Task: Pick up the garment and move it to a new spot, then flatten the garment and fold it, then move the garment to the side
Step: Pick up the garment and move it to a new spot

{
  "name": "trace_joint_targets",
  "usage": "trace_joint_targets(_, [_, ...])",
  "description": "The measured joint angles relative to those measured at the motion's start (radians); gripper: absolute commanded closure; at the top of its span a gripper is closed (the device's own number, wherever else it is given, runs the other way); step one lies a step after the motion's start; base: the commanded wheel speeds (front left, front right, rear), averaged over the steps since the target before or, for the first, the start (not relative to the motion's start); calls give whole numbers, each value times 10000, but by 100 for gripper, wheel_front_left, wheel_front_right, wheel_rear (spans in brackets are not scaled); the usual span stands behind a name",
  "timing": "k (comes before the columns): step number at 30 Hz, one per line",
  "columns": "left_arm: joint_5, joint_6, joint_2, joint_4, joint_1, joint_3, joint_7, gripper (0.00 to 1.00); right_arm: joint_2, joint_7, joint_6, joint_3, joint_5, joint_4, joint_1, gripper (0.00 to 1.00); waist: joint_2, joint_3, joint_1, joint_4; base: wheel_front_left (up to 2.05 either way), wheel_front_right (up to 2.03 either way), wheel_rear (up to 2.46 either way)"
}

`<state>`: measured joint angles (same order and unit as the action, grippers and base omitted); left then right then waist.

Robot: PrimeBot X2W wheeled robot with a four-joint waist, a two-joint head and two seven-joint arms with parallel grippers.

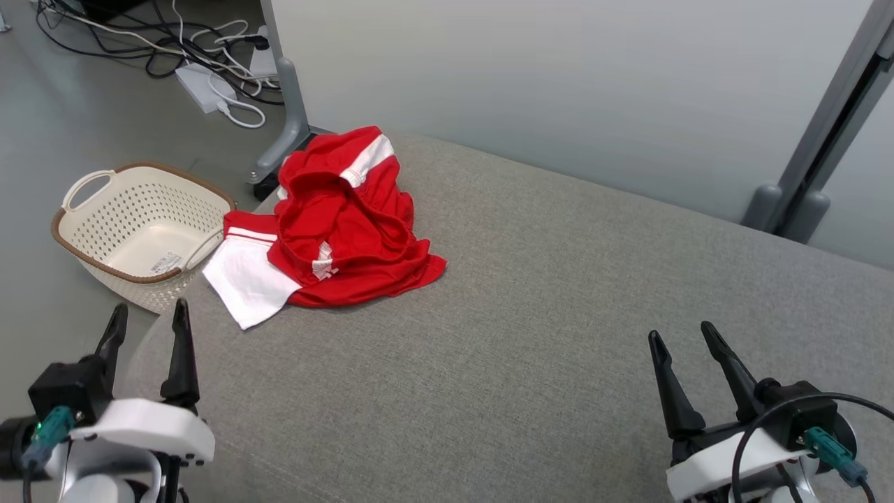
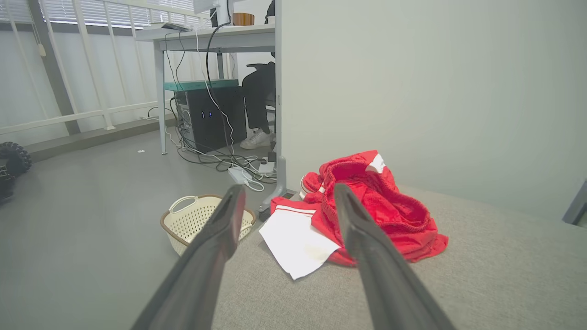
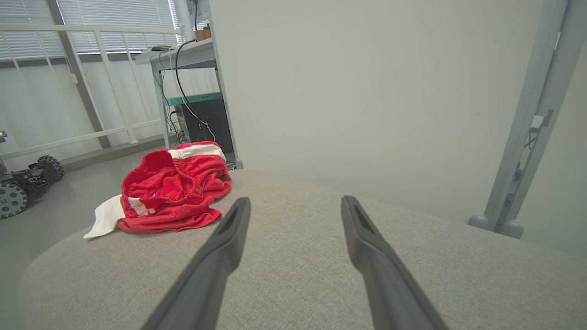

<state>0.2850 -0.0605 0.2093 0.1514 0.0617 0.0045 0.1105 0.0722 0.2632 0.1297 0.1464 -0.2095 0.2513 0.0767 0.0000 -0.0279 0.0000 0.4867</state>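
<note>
The garment [image 1: 342, 223] is seen bunched in a red heap at the far left corner of the grey cushioned surface [image 1: 545, 335]. One white sleeve [image 1: 244, 279] is spread flat toward the left edge, and a white band is turned up at the top of the pile. No chest lettering can be made out among the folds. The cloth is touched by neither gripper. The left gripper [image 1: 151, 305] is held at the near-left corner, jaws spread wide and grasping nothing, with its fingers aimed toward the sleeve. The right gripper [image 1: 679, 330] is held over the near-right part of the surface, well apart from the cloth, likewise spread and grasping nothing.

The pick-up, the first step, is judged not yet begun. The next move is thought to call for the left gripper to be carried forward and lowered onto a raised fold of the heap rather than the flat sleeve, which would be harder to get under. The right gripper would have to be brought well across for a second hold. Room for the new spot is offered by the broad middle of the surface.

The surface is covered in woven grey fabric and rounded at its edges. A pale partition wall [image 1: 559, 84] on grey footed posts [image 1: 782, 202] is set behind it. A cream perforated basket [image 1: 140, 293] with a brown rim is placed on the floor just beside the left edge, and cables with a white power strip [image 1: 202, 87] are strewn beyond. A desk [image 2: 215, 34], a dark computer tower [image 2: 211, 119] and a small wheeled machine [image 3: 23, 183] are shown farther off. What may be a seated person's leg and pale shoe [image 2: 254, 137] is glimpsed under the desk, too small to be sure.
</note>
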Motion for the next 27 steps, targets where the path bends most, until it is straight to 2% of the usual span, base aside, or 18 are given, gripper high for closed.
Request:
trace_joint_targets(5, [153, 257, -46, 282, 1276, -217, -15, 0, 293, -240, 0, 203, 198, -372, 611, 0, 0, 678, 0, -358, 0, 0, 0])
trace_joint_targets(9, [299, 564, -234, 1014, 2408, -506, -127, 0, 481, -385, 0, 205, 313, -639, 1096, 0, 0, 1400, 0, -748, 0, 0, 0])
trace_joint_targets(20, [1076, 1597, -326, 4274, 5299, -920, -368, 0, 742, -593, 0, 79, 525, -1126, 1827, 0, 0, 3419, 1, -1979, 0, 0, 0])
trace_joint_targets(27, [1678, 1831, -295, 6343, 6674, -1164, -481, 0, 844, -631, 0, 31, 546, -1315, 1916, 0, 0, 4317, 1, -2520, 0, 0, 0])
